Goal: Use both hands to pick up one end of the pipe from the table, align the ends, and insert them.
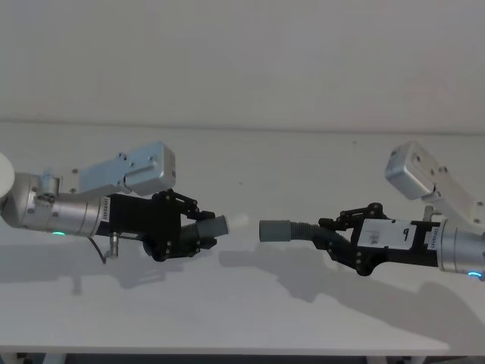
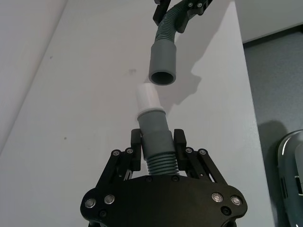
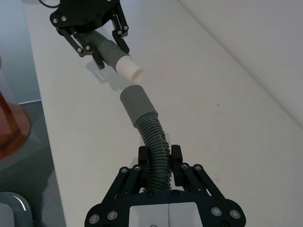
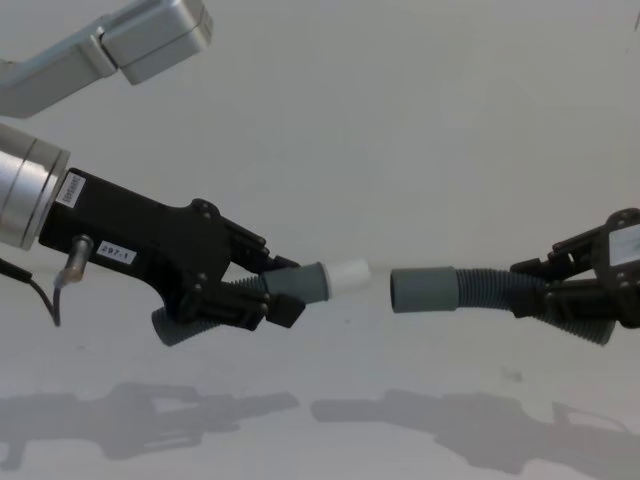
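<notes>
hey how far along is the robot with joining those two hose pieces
Done: both pieces are off the white table. The left gripper holds the short grey corrugated hose; the right gripper holds the longer curved one. In hand: the white tip faces the wider grey socket, nearly lined up, a gap between. Left: final alignment and insertion.

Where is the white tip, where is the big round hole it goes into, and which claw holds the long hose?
white tip (image 2: 146, 97), left wrist view, on its side.
socket (image 2: 163, 77), left wrist view, at its open mouth.
right gripper (image 3: 160, 160), right wrist view, between its fingertips, shut on the long hose.
</notes>
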Action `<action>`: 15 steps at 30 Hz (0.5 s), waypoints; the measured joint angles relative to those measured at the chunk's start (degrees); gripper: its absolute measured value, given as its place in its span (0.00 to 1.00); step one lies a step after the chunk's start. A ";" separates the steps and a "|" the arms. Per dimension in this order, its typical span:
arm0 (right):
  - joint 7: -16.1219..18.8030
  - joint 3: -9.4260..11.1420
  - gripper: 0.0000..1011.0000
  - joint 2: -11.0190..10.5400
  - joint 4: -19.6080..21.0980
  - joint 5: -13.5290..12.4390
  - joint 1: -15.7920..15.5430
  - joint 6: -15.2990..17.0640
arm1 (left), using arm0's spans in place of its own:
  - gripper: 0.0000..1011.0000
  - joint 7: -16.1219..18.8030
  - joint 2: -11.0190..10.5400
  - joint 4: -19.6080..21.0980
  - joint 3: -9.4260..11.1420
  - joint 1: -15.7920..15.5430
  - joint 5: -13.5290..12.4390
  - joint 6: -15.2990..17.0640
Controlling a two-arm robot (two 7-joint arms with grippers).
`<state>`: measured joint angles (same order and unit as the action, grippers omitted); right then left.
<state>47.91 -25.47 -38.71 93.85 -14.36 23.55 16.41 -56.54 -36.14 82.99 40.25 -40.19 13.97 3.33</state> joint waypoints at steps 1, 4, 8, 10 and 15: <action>0.00 0.00 0.28 0.00 0.00 0.00 0.00 0.00 | 0.39 -0.01 -0.03 0.02 0.03 0.00 0.02 0.00; -0.44 -0.11 0.28 0.00 0.13 0.00 0.02 0.33 | 0.39 -0.01 -0.09 0.07 0.14 -0.01 0.15 0.02; -1.04 -0.29 0.28 -0.06 0.33 0.00 0.02 0.72 | 0.39 -0.01 -0.27 0.23 0.32 -0.02 0.35 0.07; -1.28 -0.38 0.28 -0.10 0.42 -0.03 0.02 0.85 | 0.39 0.01 -0.35 0.28 0.42 -0.02 0.45 0.10; -1.70 -0.50 0.28 -0.19 0.59 -0.19 -0.02 1.10 | 0.39 0.08 -0.50 0.41 0.63 -0.02 0.62 0.13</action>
<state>46.21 -25.97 -38.89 94.44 -14.55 23.53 17.51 -56.46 -36.64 83.40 40.88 -40.21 14.59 3.46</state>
